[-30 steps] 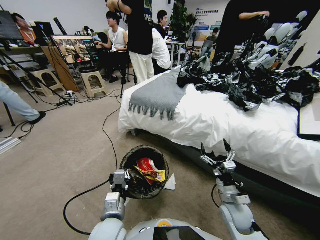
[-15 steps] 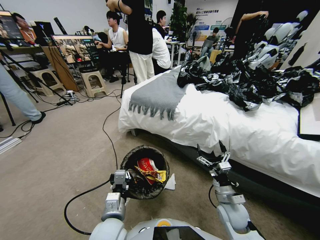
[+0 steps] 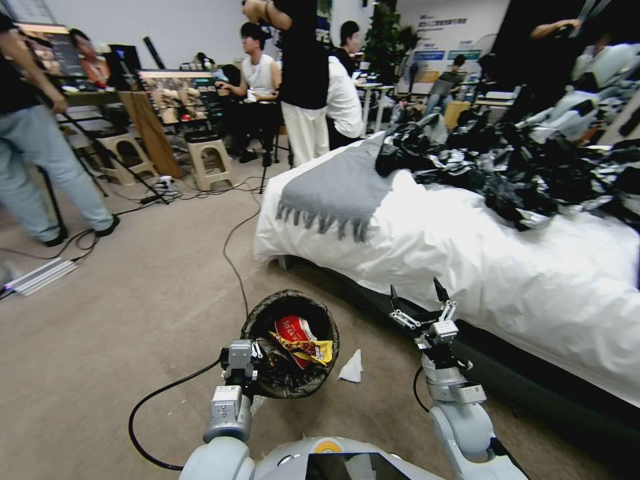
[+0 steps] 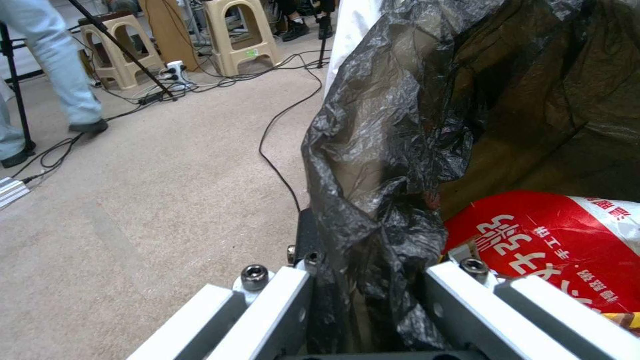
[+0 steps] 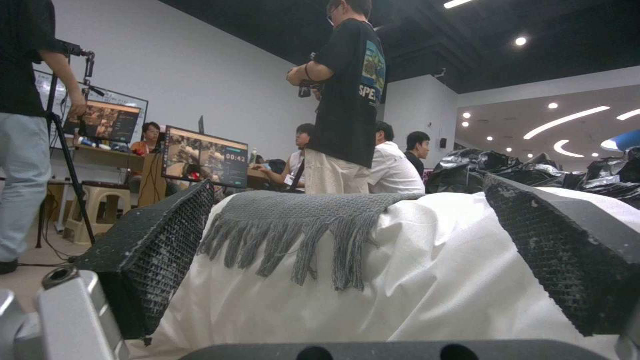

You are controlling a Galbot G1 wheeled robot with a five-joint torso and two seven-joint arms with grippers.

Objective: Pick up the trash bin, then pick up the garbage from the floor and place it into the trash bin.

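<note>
The trash bin (image 3: 261,317), round with a crinkled black bag over its rim, hangs just above the carpet in front of me. My left gripper (image 3: 251,352) is shut on its left rim; the left wrist view has the bag (image 4: 380,200) pinched between the fingers. Garbage lies inside it: a red-and-white pack (image 3: 293,329) (image 4: 553,240) and a yellow wrapper (image 3: 315,349). A white paper scrap (image 3: 351,368) lies on the floor just right of the bin. My right gripper (image 3: 420,301) (image 5: 360,270) is open and empty, raised right of the bin, facing the bed.
A bed with a white sheet (image 3: 467,267) runs along the right, with a grey fringed blanket (image 3: 333,187) and a heap of shiny black plastic (image 3: 507,167) on it. A black cable (image 3: 233,253) crosses the carpet. A person (image 3: 47,167) stands far left by stools (image 3: 207,160) and tripods.
The whole head view has shifted right, so the camera has moved. The right gripper has moved a little toward the bin. The paper scrap now shows clear of the bin.
</note>
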